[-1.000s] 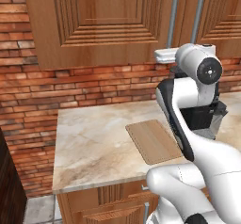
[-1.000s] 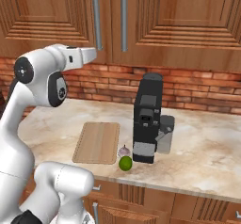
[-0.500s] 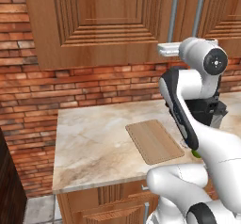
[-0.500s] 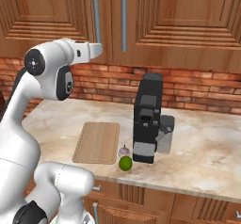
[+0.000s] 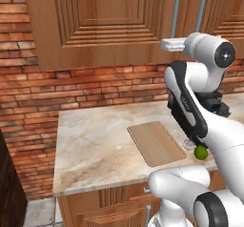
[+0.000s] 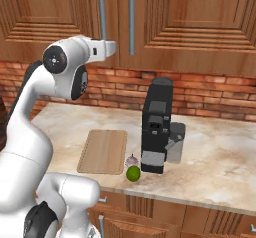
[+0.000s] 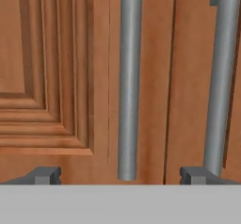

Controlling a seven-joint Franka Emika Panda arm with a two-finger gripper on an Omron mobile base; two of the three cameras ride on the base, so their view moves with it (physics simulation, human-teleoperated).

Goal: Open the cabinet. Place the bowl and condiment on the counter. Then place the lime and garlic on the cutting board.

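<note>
The brown wood cabinet (image 5: 105, 25) (image 6: 200, 22) hangs over the counter (image 5: 95, 145) (image 6: 220, 167) with both doors shut. My gripper (image 5: 171, 44) (image 6: 111, 48) (image 7: 120, 176) is open, raised in front of the lower end of the left grey bar handle (image 7: 128, 82) (image 6: 102, 12). The handle lines up between my fingertips (image 7: 44, 175), apart from them. The right handle (image 7: 219, 82) stands beside it. The cutting board (image 5: 156, 142) (image 6: 104, 151) lies bare. The lime (image 5: 200, 152) (image 6: 133, 173) and garlic (image 6: 131, 160) rest on the counter at its right edge. Bowl and condiment are hidden.
A black coffee machine (image 6: 156, 124) stands on the counter right of the lime and garlic. A red brick wall (image 5: 71, 87) runs behind the counter. Lower cabinet fronts (image 6: 150, 217) sit under the counter's front edge.
My hand has risen and reached closer to the cabinet's left handle. The doors, board, lime and garlic have not moved.
</note>
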